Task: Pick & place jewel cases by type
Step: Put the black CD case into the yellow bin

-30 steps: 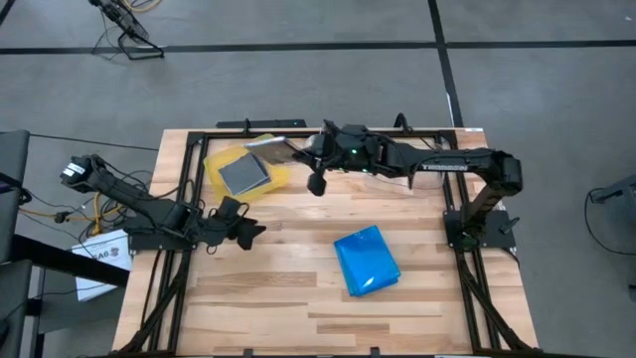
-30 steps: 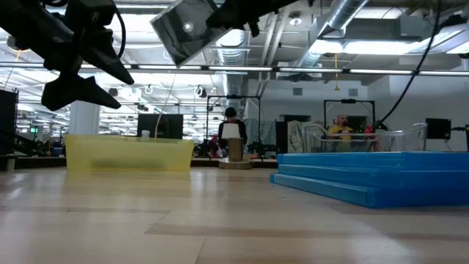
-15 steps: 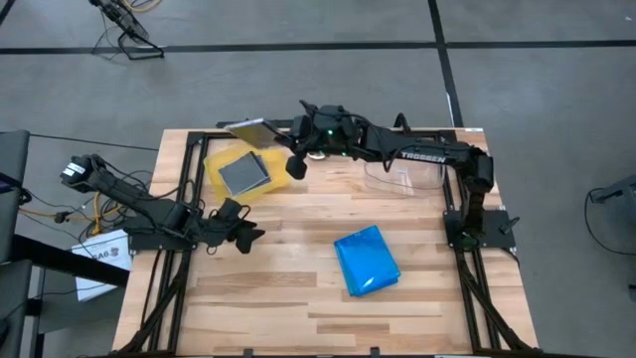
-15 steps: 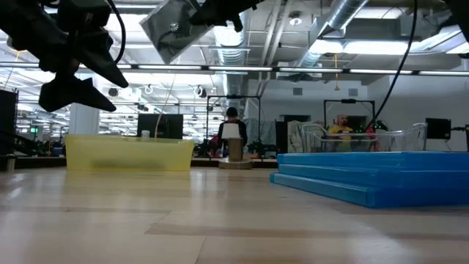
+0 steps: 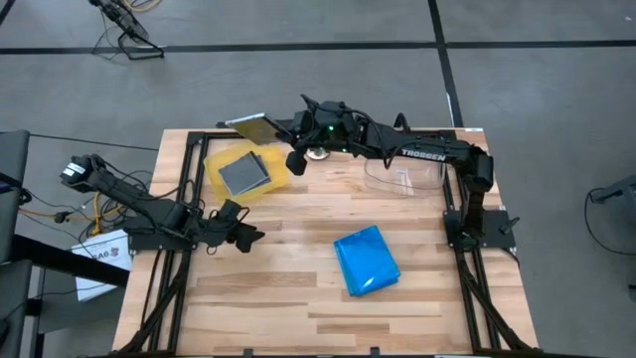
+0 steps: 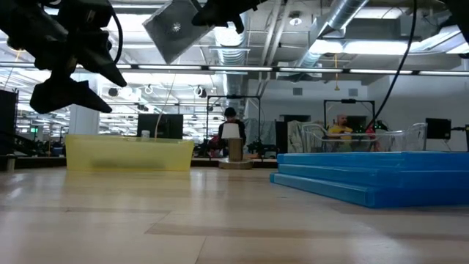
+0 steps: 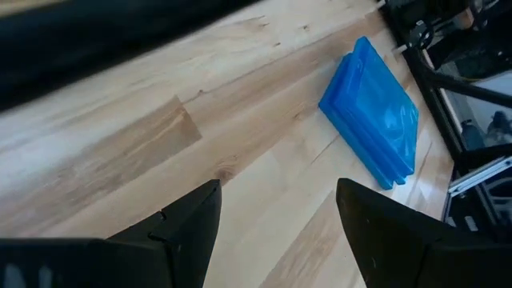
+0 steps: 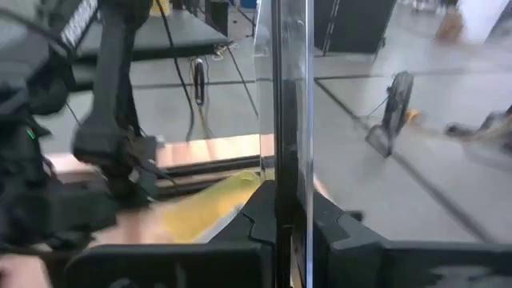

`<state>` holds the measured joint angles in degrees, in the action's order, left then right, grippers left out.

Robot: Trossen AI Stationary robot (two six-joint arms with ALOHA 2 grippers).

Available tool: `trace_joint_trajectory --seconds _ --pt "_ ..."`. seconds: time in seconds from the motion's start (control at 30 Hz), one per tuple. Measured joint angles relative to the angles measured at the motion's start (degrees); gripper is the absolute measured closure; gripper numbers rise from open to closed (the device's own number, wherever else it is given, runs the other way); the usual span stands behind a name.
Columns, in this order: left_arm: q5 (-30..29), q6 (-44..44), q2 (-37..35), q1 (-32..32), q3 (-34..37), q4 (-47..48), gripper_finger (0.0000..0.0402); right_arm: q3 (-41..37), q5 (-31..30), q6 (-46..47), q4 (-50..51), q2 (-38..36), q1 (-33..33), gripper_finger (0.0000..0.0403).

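Note:
A smoky grey jewel case (image 5: 252,127) is in the air over the far rim of the yellow tray (image 5: 277,179), held by my right gripper (image 5: 282,128), which is shut on it. The low view shows that case (image 6: 173,28) tilted, high above the table. Two more grey cases lie overlapping in the tray. A stack of blue cases (image 5: 366,261) lies flat on the table's middle right. My left gripper (image 5: 244,234) hovers open above the table's left side, apart from everything; its wrist view shows the blue stack (image 7: 374,112) farther off. My right gripper holds the grey case by one edge (image 8: 290,172), pinched between the two fingers (image 8: 258,214), one on each flat face. The fingers come roughly level from the table's right. The case is lifted clear and tilted, jutting out toward the table's left beyond the fingers.
A clear colourless bin (image 5: 402,175) stands at the far right, under the right arm. The yellow tray (image 6: 128,154) stands at the far left. Bare wood lies along the near edge and between the tray and the blue stack (image 6: 374,176). People show in the room beyond the table.
My right gripper, still shut on the grey case, has swung toward the table's left and far edge and a little up. It has carried the case from beside the tray's right corner to above its far rim. In the last half second it has hardly moved.

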<state>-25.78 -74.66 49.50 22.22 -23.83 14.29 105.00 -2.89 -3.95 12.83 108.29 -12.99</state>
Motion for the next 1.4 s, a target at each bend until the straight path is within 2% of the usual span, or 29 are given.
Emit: trace_joint_trajectory --seconds 0.13,0.27,0.43,0.6,0.83,1.07,1.23,1.4 --pt "-1.74 -0.19 0.00 0.00 0.00 -1.59 0.0159 1.56 1.83 21.21 0.22 0.02 -0.02 0.0387" --pt "-4.66 2.96 0.00 0.00 0.00 -2.00 0.0159 4.06 13.23 41.77 -0.07 0.02 -1.34 0.0389" --pt "-5.57 9.80 0.00 0.00 0.00 -1.98 0.0159 5.61 28.04 56.40 -3.83 0.02 -2.31 0.0394" --pt "-5.58 14.57 0.00 0.00 0.00 -1.98 0.0159 5.63 37.58 68.89 -14.49 -0.07 -2.62 0.0385" --pt "-6.10 15.15 0.00 0.00 0.00 -1.97 0.0159 5.63 45.10 70.77 -17.81 -0.09 -2.43 0.0392" --pt "-6.54 15.15 0.00 -0.02 0.00 -1.95 0.0159 5.63 62.35 65.41 -17.15 -0.09 -2.41 0.0395" --pt "-6.44 15.13 0.00 -0.02 0.00 -1.93 0.0159 5.63 74.86 61.18 -12.51 -0.09 -2.40 0.0391" --pt "-6.16 15.09 0.00 -0.02 0.00 -1.93 0.0159 5.61 76.77 56.09 -0.82 0.02 -2.63 0.0395"
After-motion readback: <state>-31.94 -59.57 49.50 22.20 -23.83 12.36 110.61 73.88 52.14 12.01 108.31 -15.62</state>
